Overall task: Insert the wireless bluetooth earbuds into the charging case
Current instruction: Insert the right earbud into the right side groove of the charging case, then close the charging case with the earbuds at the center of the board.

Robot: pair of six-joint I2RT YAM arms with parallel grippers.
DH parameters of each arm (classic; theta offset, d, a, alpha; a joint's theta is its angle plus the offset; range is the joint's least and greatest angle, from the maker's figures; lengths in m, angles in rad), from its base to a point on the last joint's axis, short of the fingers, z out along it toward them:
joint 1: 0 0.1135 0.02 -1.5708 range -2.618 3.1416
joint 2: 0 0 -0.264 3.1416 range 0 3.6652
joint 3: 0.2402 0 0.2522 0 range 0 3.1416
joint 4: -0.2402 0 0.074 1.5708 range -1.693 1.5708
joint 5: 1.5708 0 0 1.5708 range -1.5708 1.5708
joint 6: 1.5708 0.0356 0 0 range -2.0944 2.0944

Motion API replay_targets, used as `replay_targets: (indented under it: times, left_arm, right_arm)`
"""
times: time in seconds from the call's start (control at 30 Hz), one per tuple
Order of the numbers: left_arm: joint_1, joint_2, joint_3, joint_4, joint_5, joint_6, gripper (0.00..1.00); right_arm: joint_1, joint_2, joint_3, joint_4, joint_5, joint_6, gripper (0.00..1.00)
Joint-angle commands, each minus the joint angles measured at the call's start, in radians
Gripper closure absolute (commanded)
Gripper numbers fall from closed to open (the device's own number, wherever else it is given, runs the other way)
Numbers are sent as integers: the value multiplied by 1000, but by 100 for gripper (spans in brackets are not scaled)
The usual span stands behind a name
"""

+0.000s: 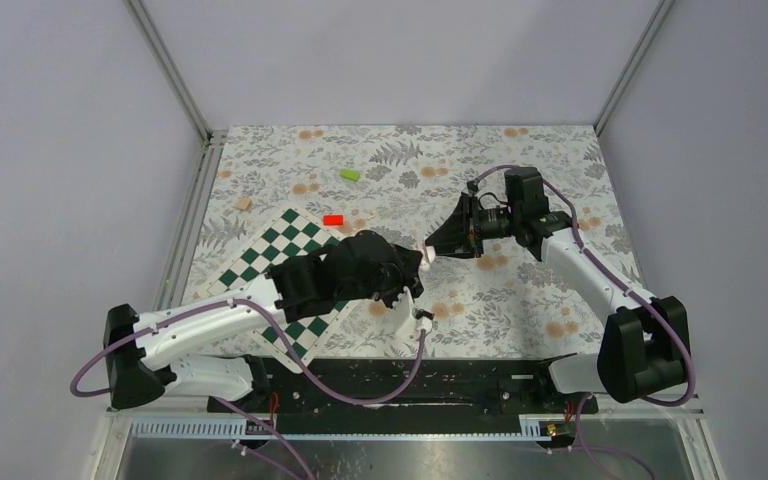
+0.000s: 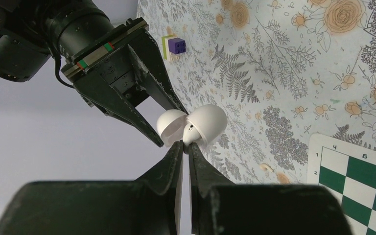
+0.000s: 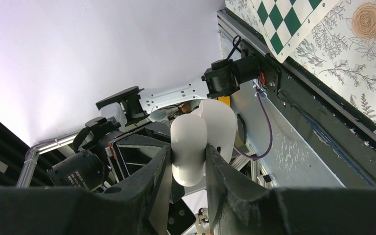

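Observation:
The white charging case [image 3: 210, 122] hangs in the air over the floral cloth, its lid swung open into two rounded halves [image 2: 208, 122]. My right gripper [image 3: 188, 149] is shut on one half, a finger on each flat side. My left gripper [image 2: 186, 143] is shut, and its tips meet at the seam between the two halves; I cannot tell whether they pinch anything there. In the top view both grippers meet nose to nose at the case [image 1: 425, 255], right of the chessboard. The inside of the case is hidden. I cannot make out the earbuds with certainty.
A green-and-white chessboard mat [image 1: 290, 255] lies under the left arm. On the cloth lie a red block [image 1: 333, 219], a green block [image 1: 350, 174] and a tan block [image 1: 245, 203]. A purple and green cube [image 2: 176, 46] and a small pale piece [image 2: 266, 167] also lie there.

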Motion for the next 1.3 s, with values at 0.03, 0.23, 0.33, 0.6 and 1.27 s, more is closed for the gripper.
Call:
replay_targets:
  times: [0.03,0.23,0.33,0.6,1.27]
  left_arm:
    - [-19,22,43,3,-32,29,100]
    - [-28,29,44,27,-48,21,96]
    - [-28,32,40,41,-48,21,86]
    - [-30,27,37,61,-45,0,76]
    - [-30,-22,-8,208,-48,-40,61]
  right_arm:
    - [-4,-20,36,5,-32,-8,100]
    - [-4,-11,37,4,-37,-12,100]
    - [-4,-10,37,5,-38,-12,100]
    - [-4,-9,21,4,-40,-22,100]
    - [-4,-8,6,4,-32,-32,100]
